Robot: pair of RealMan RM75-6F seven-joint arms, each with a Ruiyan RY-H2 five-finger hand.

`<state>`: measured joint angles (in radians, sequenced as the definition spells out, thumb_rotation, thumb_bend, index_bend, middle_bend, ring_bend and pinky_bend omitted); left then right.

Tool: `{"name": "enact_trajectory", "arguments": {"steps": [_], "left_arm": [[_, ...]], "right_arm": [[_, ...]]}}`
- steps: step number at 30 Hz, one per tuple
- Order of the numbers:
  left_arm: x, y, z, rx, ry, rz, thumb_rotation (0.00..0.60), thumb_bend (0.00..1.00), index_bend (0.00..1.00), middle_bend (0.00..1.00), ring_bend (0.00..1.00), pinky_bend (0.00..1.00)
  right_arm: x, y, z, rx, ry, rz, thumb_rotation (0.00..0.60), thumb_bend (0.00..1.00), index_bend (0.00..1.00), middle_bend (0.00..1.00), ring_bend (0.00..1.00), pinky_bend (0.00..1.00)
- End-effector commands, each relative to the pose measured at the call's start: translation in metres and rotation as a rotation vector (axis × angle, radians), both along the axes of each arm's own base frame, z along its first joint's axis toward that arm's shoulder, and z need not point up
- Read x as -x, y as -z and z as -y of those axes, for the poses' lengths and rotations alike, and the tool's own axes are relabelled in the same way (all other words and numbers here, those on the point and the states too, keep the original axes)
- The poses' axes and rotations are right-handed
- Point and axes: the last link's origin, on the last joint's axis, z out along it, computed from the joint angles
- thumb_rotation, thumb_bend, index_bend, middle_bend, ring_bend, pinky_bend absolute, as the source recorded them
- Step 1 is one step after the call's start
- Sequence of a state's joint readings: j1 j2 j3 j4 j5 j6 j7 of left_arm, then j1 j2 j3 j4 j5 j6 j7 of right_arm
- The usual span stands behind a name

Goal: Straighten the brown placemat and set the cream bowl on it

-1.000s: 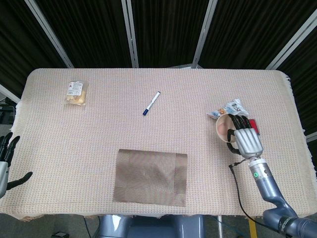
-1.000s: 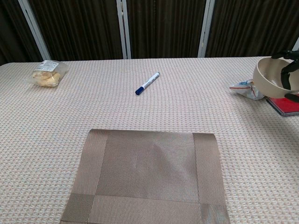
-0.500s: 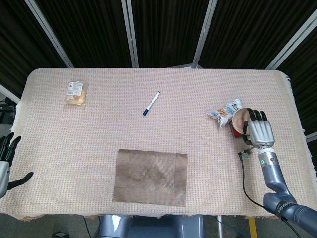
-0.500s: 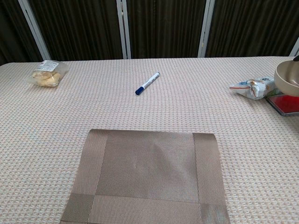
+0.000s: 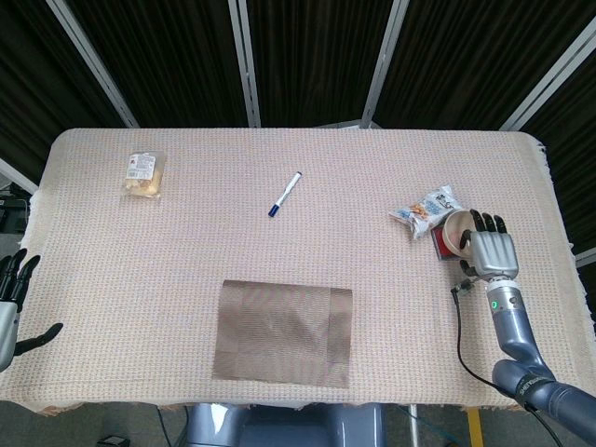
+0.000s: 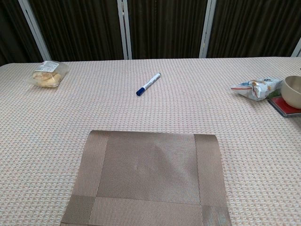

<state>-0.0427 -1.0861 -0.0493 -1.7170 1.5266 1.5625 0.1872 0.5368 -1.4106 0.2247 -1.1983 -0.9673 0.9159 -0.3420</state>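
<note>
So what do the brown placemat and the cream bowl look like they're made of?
The brown placemat looks like woven vinyl or a similar synthetic: fine ribbed weave, a slight sheen, a darker border, and it lies flat. The cream bowl looks like glazed ceramic or smooth plastic: an even matte-cream wall with a rounded rim. The look alone leaves both open.

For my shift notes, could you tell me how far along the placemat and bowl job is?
Done: brown placemat lies flat and square at the near edge. In hand: right hand is at the cream bowl, over a red item far right. Left: setting the bowl on the mat.
</note>
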Motion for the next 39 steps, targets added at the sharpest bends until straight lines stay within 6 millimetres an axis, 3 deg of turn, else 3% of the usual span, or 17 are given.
{"name": "enact_trajectory", "arguments": {"steps": [1, 8, 12, 14, 18, 19, 23, 27, 30, 34, 39], "left_arm": [[0.000, 0.000, 0.000, 0.000, 0.000, 0.001, 0.600, 0.00, 0.00, 0.00, 0.00, 0.00], [-0.002, 0.002, 0.001, 0.013, 0.022, 0.011, 0.600, 0.00, 0.00, 0.00, 0.00, 0.00], [-0.005, 0.006, 0.000, 0.050, 0.057, 0.026, 0.600, 0.00, 0.00, 0.00, 0.00, 0.00], [-0.017, 0.021, -0.001, 0.166, 0.137, 0.048, 0.600, 0.00, 0.00, 0.00, 0.00, 0.00], [-0.026, 0.036, -0.004, 0.267, 0.226, 0.039, 0.600, 0.00, 0.00, 0.00, 0.00, 0.00], [-0.037, 0.055, -0.005, 0.369, 0.296, 0.039, 0.600, 0.00, 0.00, 0.00, 0.00, 0.00], [-0.052, 0.089, -0.016, 0.502, 0.432, 0.040, 0.600, 0.00, 0.06, 0.00, 0.00, 0.00], [-0.062, 0.118, -0.022, 0.565, 0.517, 0.068, 0.600, 0.07, 0.26, 0.00, 0.00, 0.00], [-0.068, 0.141, -0.025, 0.612, 0.569, 0.073, 0.600, 0.12, 0.35, 0.00, 0.00, 0.00], [-0.072, 0.159, -0.023, 0.650, 0.611, 0.044, 0.600, 0.15, 0.43, 0.00, 0.00, 0.00], [-0.069, 0.172, -0.018, 0.653, 0.627, 0.026, 0.600, 0.17, 0.45, 0.00, 0.00, 0.00]], "right_arm": [[-0.001, -0.004, -0.003, 0.015, -0.010, 0.015, 0.600, 0.00, 0.29, 0.00, 0.00, 0.00], [-0.011, -0.038, -0.029, 0.094, -0.112, 0.099, 0.600, 0.00, 0.28, 0.00, 0.00, 0.00], [-0.012, -0.057, -0.050, 0.139, -0.169, 0.134, 0.600, 0.00, 0.17, 0.00, 0.00, 0.00], [-0.011, -0.074, -0.081, 0.161, -0.194, 0.161, 0.600, 0.00, 0.11, 0.00, 0.00, 0.00], [-0.014, -0.087, -0.106, 0.182, -0.256, 0.171, 0.600, 0.00, 0.04, 0.00, 0.00, 0.00], [-0.015, -0.093, -0.116, 0.206, -0.301, 0.148, 0.600, 0.00, 0.03, 0.00, 0.00, 0.00], [-0.017, -0.091, -0.142, 0.223, -0.373, 0.201, 0.600, 0.00, 0.02, 0.00, 0.00, 0.00], [-0.019, -0.081, -0.163, 0.195, -0.374, 0.251, 0.600, 0.00, 0.03, 0.00, 0.00, 0.00], [-0.020, -0.076, -0.175, 0.184, -0.369, 0.236, 0.600, 0.00, 0.03, 0.00, 0.00, 0.00], [-0.018, -0.073, -0.179, 0.181, -0.355, 0.213, 0.600, 0.00, 0.04, 0.00, 0.00, 0.00], [-0.015, -0.074, -0.175, 0.177, -0.331, 0.223, 0.600, 0.00, 0.09, 0.00, 0.00, 0.00]]}}
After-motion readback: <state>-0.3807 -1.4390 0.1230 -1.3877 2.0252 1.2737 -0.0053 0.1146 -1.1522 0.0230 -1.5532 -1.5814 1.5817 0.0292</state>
